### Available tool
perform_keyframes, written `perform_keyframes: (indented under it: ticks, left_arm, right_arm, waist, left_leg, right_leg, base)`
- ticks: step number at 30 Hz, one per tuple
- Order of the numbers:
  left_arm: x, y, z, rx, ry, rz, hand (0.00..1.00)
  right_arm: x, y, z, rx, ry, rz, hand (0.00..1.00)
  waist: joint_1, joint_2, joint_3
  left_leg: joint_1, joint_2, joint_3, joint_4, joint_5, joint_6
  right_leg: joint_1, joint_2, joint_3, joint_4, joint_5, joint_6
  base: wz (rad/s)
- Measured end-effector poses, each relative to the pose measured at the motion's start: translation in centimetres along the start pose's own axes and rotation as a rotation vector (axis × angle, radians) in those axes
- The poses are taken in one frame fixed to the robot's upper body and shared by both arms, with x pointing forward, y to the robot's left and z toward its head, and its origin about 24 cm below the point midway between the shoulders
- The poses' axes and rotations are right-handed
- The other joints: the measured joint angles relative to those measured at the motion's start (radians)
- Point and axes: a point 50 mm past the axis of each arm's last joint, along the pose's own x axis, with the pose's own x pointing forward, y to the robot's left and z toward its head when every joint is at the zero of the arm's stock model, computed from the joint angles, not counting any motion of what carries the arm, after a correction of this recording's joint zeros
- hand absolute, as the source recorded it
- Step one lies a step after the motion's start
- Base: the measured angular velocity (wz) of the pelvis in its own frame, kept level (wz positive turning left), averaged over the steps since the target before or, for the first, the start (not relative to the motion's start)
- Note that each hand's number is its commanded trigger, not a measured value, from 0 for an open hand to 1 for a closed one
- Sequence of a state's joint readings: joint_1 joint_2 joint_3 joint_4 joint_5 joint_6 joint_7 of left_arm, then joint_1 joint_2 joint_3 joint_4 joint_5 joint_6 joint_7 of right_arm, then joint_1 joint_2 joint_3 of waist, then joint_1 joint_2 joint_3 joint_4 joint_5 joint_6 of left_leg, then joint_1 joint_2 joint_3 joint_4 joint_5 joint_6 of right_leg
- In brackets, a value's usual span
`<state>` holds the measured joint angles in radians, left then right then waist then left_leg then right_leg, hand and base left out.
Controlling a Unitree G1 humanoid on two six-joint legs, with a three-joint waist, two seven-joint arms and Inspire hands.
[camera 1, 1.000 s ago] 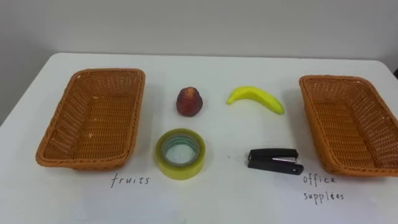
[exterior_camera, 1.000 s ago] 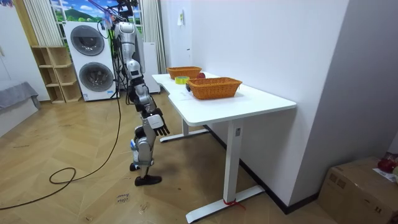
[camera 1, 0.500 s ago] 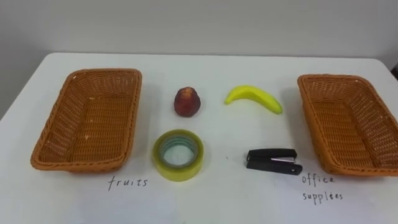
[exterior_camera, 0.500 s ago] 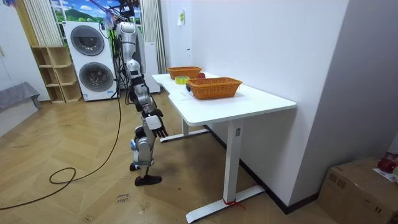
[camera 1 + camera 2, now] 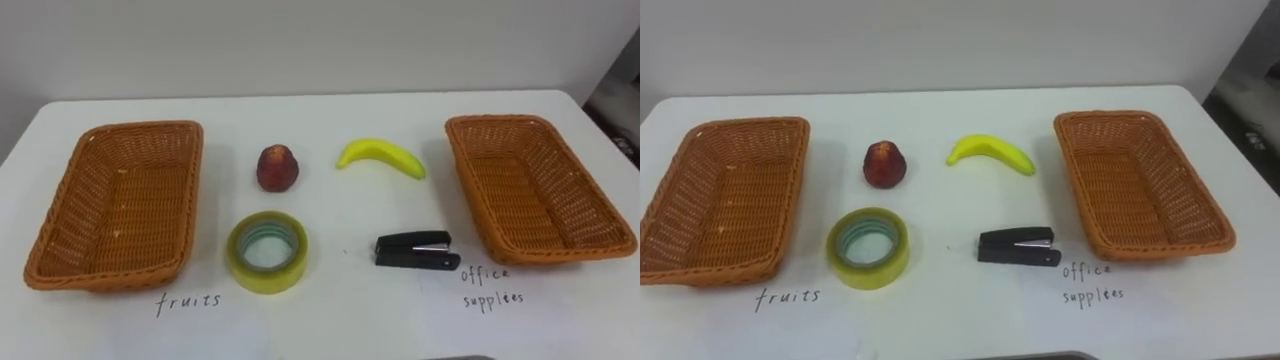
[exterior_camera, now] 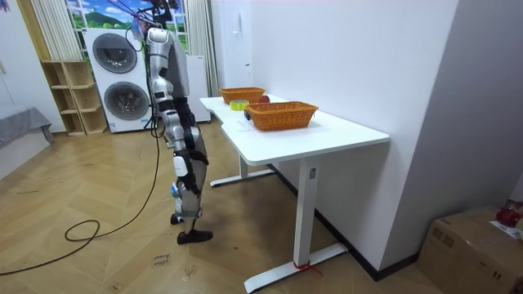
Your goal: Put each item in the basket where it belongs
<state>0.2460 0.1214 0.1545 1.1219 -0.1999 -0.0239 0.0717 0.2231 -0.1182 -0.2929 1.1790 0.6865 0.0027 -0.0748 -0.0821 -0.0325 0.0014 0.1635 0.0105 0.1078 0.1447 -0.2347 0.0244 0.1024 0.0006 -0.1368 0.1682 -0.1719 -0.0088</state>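
Note:
Two wicker baskets stand empty on the white table (image 5: 330, 310): the left basket (image 5: 115, 210) above the written word "fruits" (image 5: 187, 300), the right basket (image 5: 530, 190) above "office supplies" (image 5: 485, 285). Between them lie a red fruit (image 5: 277, 168) and a yellow banana (image 5: 380, 156) at the back. In front lie a yellow tape roll (image 5: 265, 277) and a black stapler (image 5: 415, 250). In the room view I stand upright at the table's long side, my right hand (image 6: 189, 157) down by my hip.
The table's front edge is close below the labels. In the room view, two washing machines (image 6: 122, 82) and a wooden shelf (image 6: 69, 98) stand behind me. A cardboard box (image 6: 474, 245) sits on the floor at the room view's right.
I have turned my upper body to the right and my right hand has dropped back from in front of me to my hip. The head camera shifted; the things on the table have not moved.

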Motion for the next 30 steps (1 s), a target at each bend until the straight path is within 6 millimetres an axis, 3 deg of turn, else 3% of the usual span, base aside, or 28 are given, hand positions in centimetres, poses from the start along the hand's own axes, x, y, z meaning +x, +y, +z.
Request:
perform_keyframes:
  ticks: [3, 5, 12, 20, 23, 30]
  left_arm:
    - [0.0, 0.8, 0.1, 0.002, -0.008, 0.033, 0.0]
    - [0.0, 1.4, 0.2, 0.008, -0.013, 0.058, 0.0]
    - [-0.1, 1.9, 0.2, 0.007, -0.019, 0.096, 0.0]
    - [-0.1, 2.0, 0.7, 0.064, -0.049, 0.097, 0.0]
    - [-0.1, 2.0, 0.8, 0.064, -0.053, 0.096, 0.0]
    - [-0.4, 2.3, 0.3, 0.063, -0.055, 0.101, 0.0]
  right_arm:
    - [-0.1, 0.0, 2.0, 0.04, -0.083, -0.05, 0.0]
    - [-0.4, 0.7, 4.4, 0.072, -0.184, -0.079, 0.0]
    - [-1.5, 1.3, 8.5, 0.192, -0.347, -0.203, 0.0]
    - [-5.9, 1.6, 15.5, 0.387, -0.67, -0.275, 0.0]
    - [-7.2, 1.8, 16.9, 0.462, -0.74, -0.295, 0.0]
    - [-10.1, 2.3, 19.3, 0.529, -0.868, -0.285, 0.0]
  waist:
    - [-0.008, -0.01, -0.0001]
    - [-0.013, -0.013, 0.0001]
    - [-0.034, -0.015, -0.0017]
    - [-0.05, -0.015, -0.0014]
    - [-0.048, -0.015, 0.0006]
    - [-0.047, -0.015, -0.0032]
  left_leg:
    - [0.001, 0.001, 0.009, -0.001, 0.0, 0.0]
    - [-0.002, 0.004, 0.031, -0.004, 0.0, 0.0]
    - [-0.01, 0.002, 0.029, -0.014, 0.0, 0.0]
    - [-0.015, 0.0, 0.033, -0.01, 0.0, 0.0]
    - [-0.018, 0.0, 0.033, -0.011, 0.0, 0.0]
    - [-0.043, -0.002, 0.03, -0.009, 0.001, 0.002]
  right_leg:
    - [-0.004, 0.001, 0.001, 0.004, -0.001, 0.0]
    - [-0.017, 0.004, 0.014, 0.005, 0.0, -0.001]
    - [-0.028, 0.004, 0.021, 0.003, 0.0, 0.0]
    - [-0.036, 0.002, 0.024, 0.018, -0.001, 0.001]
    - [-0.039, 0.002, 0.026, 0.018, -0.004, 0.002]
    - [-0.075, 0.004, 0.047, 0.039, -0.006, 0.001]
  base:
    - [-0.09]
    - [-0.21]
    - [-0.01]
    - [-0.04]
    - [0.0]
    - [-0.03]
